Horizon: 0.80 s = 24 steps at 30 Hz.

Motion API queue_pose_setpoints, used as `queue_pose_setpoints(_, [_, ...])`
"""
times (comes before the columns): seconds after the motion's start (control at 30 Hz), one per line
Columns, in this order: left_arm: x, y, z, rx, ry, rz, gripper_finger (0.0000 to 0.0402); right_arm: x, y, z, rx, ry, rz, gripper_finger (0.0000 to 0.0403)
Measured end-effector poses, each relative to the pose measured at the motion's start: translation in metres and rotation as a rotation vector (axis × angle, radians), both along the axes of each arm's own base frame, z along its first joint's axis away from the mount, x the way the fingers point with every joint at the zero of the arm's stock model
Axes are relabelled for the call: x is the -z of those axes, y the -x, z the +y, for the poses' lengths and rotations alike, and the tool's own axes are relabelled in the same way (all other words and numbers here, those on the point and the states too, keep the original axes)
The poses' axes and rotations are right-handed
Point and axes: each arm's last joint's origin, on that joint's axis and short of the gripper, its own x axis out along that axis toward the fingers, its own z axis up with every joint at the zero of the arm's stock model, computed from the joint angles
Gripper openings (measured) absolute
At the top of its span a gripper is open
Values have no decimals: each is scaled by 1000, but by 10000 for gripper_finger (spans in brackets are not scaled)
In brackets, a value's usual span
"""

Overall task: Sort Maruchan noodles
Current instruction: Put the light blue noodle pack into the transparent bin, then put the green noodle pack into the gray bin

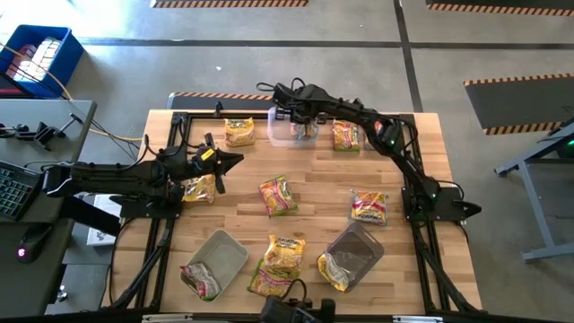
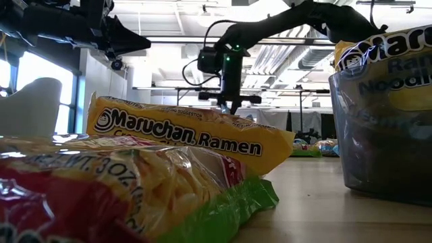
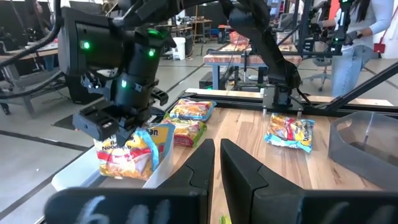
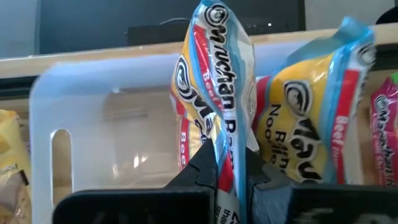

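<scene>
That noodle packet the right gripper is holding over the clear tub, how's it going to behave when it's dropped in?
The noodle packet, pinched at one edge by the right gripper, stands upright without drooping, so it is probably fairly stiff and light. Its glossy crinkly wrapper may slip. In the clear tub it will likely lean against the packet already there.

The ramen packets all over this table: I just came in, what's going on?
The right gripper, jaws shut on a red-and-blue Maruchan packet, holds it over the clear tub at the table's far edge, where another packet already sits. The left gripper waits, jaws shut, empty. Other packets lie scattered.
</scene>
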Motion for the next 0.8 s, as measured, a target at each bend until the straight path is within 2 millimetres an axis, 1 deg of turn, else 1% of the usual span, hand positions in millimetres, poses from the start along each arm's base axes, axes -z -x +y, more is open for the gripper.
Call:
queue_pose_setpoints(0.1, [0, 0, 0, 0, 0, 0, 19, 1, 1, 0, 4, -12, 4, 7])
queue_pose_setpoints(0.17, [0, 0, 0, 1, 0, 0, 19, 2, 1, 1, -3, -24, 5, 21])
queue_pose_setpoints(0.43, [0, 0, 0, 8, 8, -2, 19, 2, 0, 2, -43, -55, -1, 128])
queue_pose_setpoints(0.53, [0, 0, 0, 8, 9, 1, 19, 1, 1, 1, -108, -54, 14, 153])
queue_pose_setpoints(0.67, [1, 0, 0, 8, 9, 5, 19, -14, 8, -1, -165, -48, 18, 158])
queue_pose_setpoints(0.8, [1, 0, 0, 8, 9, 5, 19, -26, 16, -2, -167, -35, 31, 145])
